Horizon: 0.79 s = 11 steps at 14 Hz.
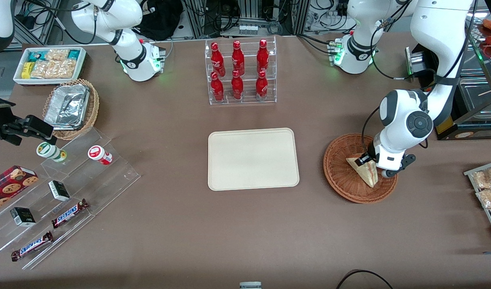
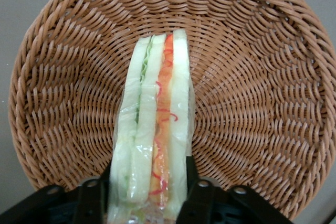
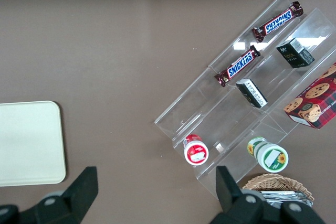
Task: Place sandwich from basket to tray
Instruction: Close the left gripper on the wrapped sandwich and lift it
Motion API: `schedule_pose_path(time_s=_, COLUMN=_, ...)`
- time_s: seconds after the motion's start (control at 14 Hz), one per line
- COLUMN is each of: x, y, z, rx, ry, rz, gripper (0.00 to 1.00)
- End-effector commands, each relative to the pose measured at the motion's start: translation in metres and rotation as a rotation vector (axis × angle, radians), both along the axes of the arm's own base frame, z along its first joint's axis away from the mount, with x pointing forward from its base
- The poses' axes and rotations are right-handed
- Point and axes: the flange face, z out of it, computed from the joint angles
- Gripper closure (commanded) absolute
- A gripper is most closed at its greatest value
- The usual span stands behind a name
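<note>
The claw (image 1: 370,160) is down in the basket (image 1: 341,176), closed on the sandwich (image 1: 368,171). In the wrist view its two black fingers (image 2: 198,195) press against the outer bread slices of the sandwich (image 2: 155,129), one on each side, with the red and green filling stripe facing the camera. The wedge stands on edge, its point toward the middle of the basket (image 2: 252,77). Whether it rests on the weave or is just clear of it cannot be told.

The basket sits on the brown surface (image 1: 245,233) toward the working arm's end. The tray (image 1: 252,158) lies flat beside the basket, near the middle of the surface, apart from it with a strip of bare surface between them. Nothing lies on the tray.

Farther from the front camera than the tray stands a clear rack of red bottles (image 1: 239,72). Toward the parked arm's end, a tan basket with foil trays (image 1: 71,107) sits near a white bin of snacks (image 1: 49,64). Nearer the camera at that end is a clear stepped stand (image 1: 65,192) holding two Snickers bars (image 1: 69,212), small dark boxes (image 1: 59,190), two small jars (image 1: 99,154) and a red cookie box (image 1: 11,180).
</note>
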Motion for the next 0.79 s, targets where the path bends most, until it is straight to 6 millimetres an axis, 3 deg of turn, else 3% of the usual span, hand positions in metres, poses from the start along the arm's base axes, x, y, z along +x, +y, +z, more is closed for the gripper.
schedule_pose_path(time_s=0.0, x=0.012, y=-0.001, z=0.024, rx=0.010, ry=-0.034, rz=0.002, gripper=0.91)
schedule_pose_path(time_s=0.29, x=0.038, y=-0.019, z=0.104, rx=0.032, ry=0.047, rz=-0.019, gripper=0.92)
schedule_pose_path(time_s=0.43, x=0.048, y=-0.052, z=0.142, rx=0.038, ry=0.063, rz=-0.040, gripper=0.92)
schedule_pose_path(time_s=0.57, x=0.049, y=-0.097, z=0.161, rx=0.037, ry=0.046, rz=-0.069, gripper=0.91)
schedule_pose_path(time_s=0.71, x=0.042, y=-0.151, z=0.167, rx=0.029, ry=0.024, rz=-0.125, gripper=0.91)
